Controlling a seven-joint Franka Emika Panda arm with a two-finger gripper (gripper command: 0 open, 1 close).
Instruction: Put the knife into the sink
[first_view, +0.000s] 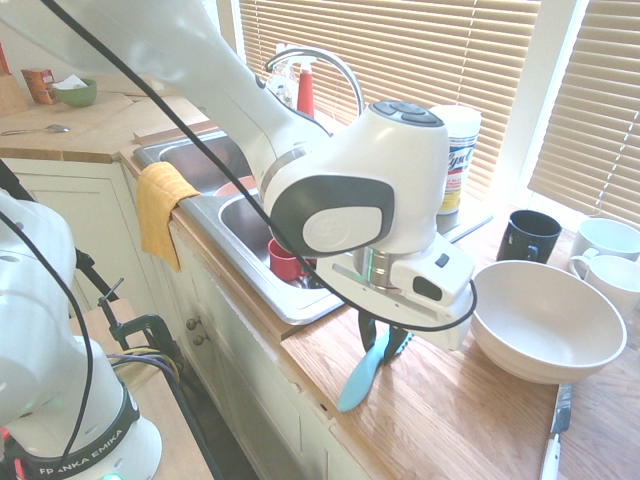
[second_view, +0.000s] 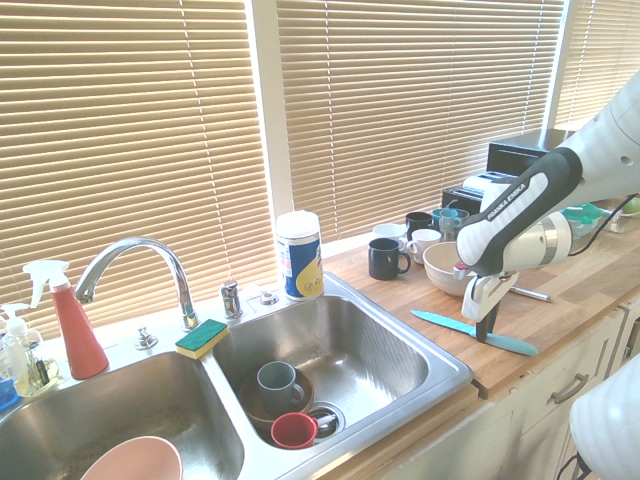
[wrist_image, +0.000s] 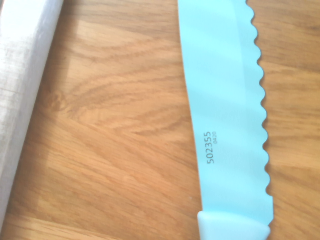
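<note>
The light turquoise knife (first_view: 358, 382) lies flat on the wooden counter, a little right of the sink (first_view: 300, 305). In the second exterior view the knife (second_view: 450, 322) points its serrated blade toward the sink's right rim (second_view: 440, 375). My gripper (first_view: 383, 345) reaches straight down onto the knife's handle, and its dark fingers press against both sides of it. From the other side, the gripper (second_view: 487, 328) stands on the knife near where handle and blade meet. The wrist view shows the knife blade (wrist_image: 225, 125) close up, resting on the wood.
A white bowl (first_view: 545, 320), a black mug (first_view: 528, 236) and white cups (first_view: 605, 238) stand just behind the gripper. A metal knife with a white handle (first_view: 555, 430) lies beside the bowl. The right basin holds a red cup (second_view: 293, 430) and a grey cup (second_view: 278, 383). A yellow cloth (first_view: 162, 205) hangs over the sink's front.
</note>
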